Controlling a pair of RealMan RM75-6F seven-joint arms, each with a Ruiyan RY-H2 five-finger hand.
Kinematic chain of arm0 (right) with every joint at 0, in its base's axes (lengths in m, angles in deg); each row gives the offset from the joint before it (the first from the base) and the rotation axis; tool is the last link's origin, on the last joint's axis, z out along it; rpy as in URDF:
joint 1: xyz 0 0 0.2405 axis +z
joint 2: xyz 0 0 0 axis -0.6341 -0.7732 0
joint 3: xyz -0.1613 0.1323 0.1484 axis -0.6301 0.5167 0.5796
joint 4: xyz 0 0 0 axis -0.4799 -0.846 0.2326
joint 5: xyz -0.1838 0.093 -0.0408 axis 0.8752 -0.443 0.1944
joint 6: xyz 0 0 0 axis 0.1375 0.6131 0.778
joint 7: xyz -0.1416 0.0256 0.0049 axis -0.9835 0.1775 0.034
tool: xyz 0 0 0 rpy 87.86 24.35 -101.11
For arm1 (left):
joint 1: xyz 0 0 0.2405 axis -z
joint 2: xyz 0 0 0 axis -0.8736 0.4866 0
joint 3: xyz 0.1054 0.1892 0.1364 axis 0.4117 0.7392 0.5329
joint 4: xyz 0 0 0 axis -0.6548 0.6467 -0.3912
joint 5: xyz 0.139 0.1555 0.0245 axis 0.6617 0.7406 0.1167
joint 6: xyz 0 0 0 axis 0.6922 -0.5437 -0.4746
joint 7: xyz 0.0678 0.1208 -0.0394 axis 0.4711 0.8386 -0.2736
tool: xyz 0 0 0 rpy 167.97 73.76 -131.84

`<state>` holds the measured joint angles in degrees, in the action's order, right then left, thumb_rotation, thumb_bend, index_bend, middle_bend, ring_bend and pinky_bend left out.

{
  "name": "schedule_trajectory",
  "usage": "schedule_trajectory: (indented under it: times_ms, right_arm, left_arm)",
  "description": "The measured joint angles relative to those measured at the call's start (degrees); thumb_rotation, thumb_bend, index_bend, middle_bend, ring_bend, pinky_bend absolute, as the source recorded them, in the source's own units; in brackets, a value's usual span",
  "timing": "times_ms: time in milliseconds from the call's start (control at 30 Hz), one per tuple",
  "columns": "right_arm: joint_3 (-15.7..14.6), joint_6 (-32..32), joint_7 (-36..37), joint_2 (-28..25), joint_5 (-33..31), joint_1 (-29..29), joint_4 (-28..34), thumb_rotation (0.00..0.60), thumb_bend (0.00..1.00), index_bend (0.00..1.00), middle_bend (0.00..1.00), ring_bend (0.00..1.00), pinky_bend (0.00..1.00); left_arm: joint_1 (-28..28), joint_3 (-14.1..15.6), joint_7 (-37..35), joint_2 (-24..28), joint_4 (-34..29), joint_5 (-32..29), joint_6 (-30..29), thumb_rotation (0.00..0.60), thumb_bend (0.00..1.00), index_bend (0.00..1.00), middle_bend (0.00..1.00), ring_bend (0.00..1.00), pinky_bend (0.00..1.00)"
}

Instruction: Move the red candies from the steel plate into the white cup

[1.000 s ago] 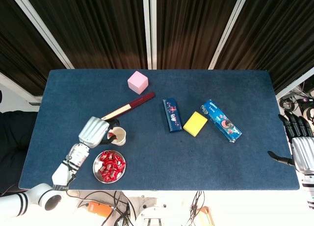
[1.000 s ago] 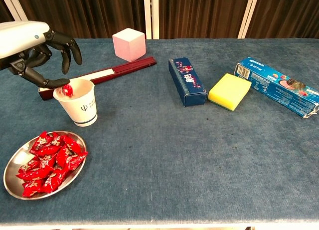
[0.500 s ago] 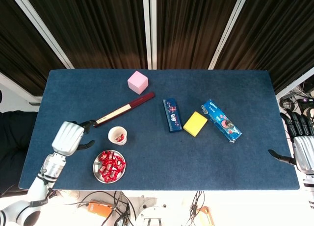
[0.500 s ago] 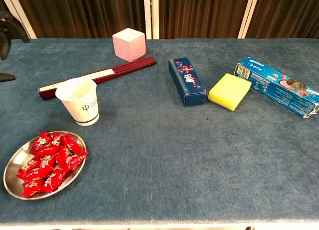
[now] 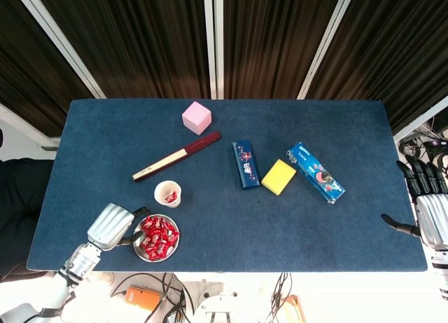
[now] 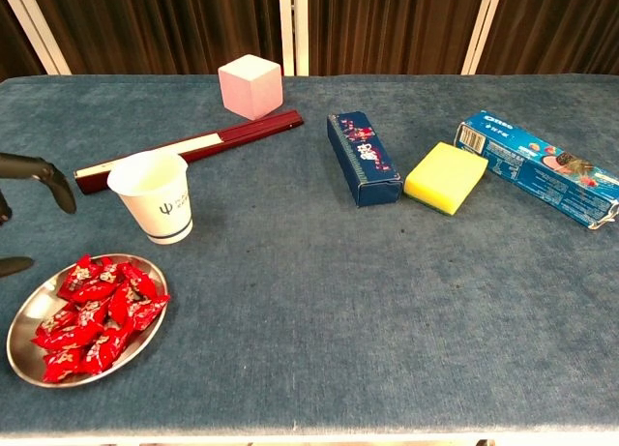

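The steel plate [image 5: 157, 259] [image 6: 19, 340] sits near the table's front left edge, heaped with red candies [image 5: 157, 237] [image 6: 92, 315]. Just behind it stands the white cup [image 5: 168, 194] [image 6: 155, 204]; the head view shows one red candy inside it. My left hand [image 5: 110, 226] is low at the plate's left rim, its fingers [image 6: 39, 168] apart and holding nothing. My right hand [image 5: 427, 211] hangs at the table's far right edge, fingers spread and empty, out of the chest view.
A dark red stick [image 5: 176, 155] [image 6: 193, 146] lies just behind the cup, with a pink cube [image 5: 197, 117] [image 6: 250, 86] further back. A navy box [image 5: 245, 164], a yellow sponge [image 5: 278, 176] and a blue cookie packet [image 5: 316, 172] lie mid-right.
My left hand held a red candy over the cup, let it go inside, swung left and has come down beside the plate. The right hand has barely moved.
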<state>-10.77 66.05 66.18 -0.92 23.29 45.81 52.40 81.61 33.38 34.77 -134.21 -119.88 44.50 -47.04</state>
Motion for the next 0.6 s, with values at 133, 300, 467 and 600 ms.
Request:
schedule_trajectory:
  times_ms: [133, 300, 467, 600]
  right_arm:
    - [-0.1, -0.2, 0.2, 0.2, -0.3, 0.0, -0.3, 0.600, 0.16, 0.00, 0.01, 0.00, 0.03]
    - [-0.2, -0.5, 0.8, 0.6, -0.5, 0.0, -0.9, 0.600, 0.16, 0.00, 0.01, 0.00, 0.02]
    - [-0.4, -0.5, 1.3, 0.8, -0.5, -0.1, -1.5, 0.600, 0.16, 0.00, 0.01, 0.00, 0.02]
    - [-0.4, -0.5, 1.4, 0.8, -0.5, -0.1, -1.6, 0.600, 0.16, 0.00, 0.01, 0.00, 0.02]
  left_arm:
    - [0.8, 0.2, 0.7, -1.8, 0.3, 0.1, 2.4, 0.600, 0.23, 0.40, 0.98, 0.96, 0.84]
    - [1.5, -0.3, 1.2, -3.8, 1.4, -2.3, 5.4, 0.600, 0.23, 0.41, 0.98, 0.96, 0.84]
    - [1.3, -0.8, 2.7, -5.5, 2.3, -4.2, 6.0, 0.600, 0.23, 0.43, 0.98, 0.95, 0.84]
    - [1.0, -0.8, 3.5, -6.1, 2.6, -5.0, 6.3, 0.600, 0.23, 0.43, 0.98, 0.96, 0.84]
